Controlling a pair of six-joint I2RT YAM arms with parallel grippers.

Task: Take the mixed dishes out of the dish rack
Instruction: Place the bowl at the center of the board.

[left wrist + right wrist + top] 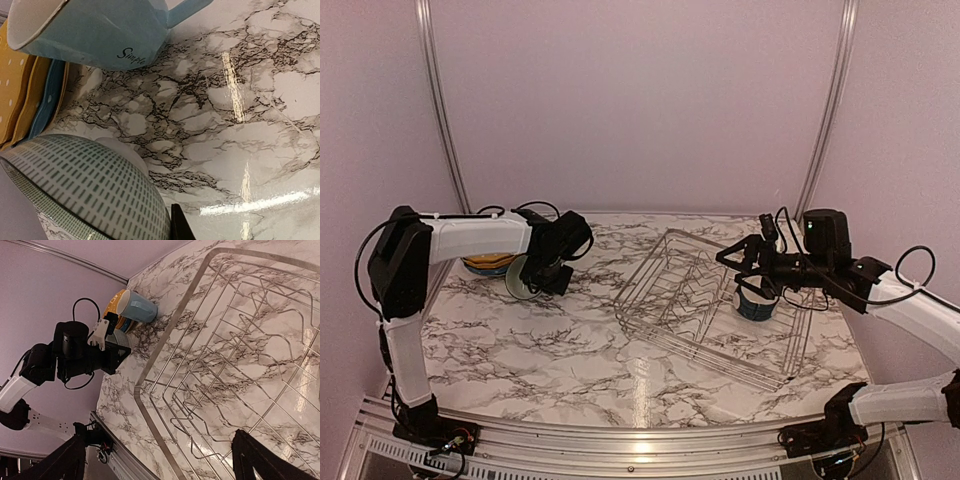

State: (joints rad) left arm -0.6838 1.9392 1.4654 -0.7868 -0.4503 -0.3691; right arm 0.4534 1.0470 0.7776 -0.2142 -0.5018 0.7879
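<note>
gridded bowl [95, 185] is clenched by its rim in left claw [534, 277], beside plates [30, 95] and mug [95, 30] on desk [570, 350]. right claw [752, 268] is released wide above dark bowl [757, 302] in rack [690, 300]. likely slick and brittle, so pinch rim.

Light blue mug [95, 30], green-dashed white bowl [85, 190], yellow white-dotted plate [12, 85], grey-veined white table [250, 125]

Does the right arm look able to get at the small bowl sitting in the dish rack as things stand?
Probably yes. The right gripper hangs close over the bowl in the dish rack, jaws open. Nothing shows between them, and the wires around the bowl look low.
</note>
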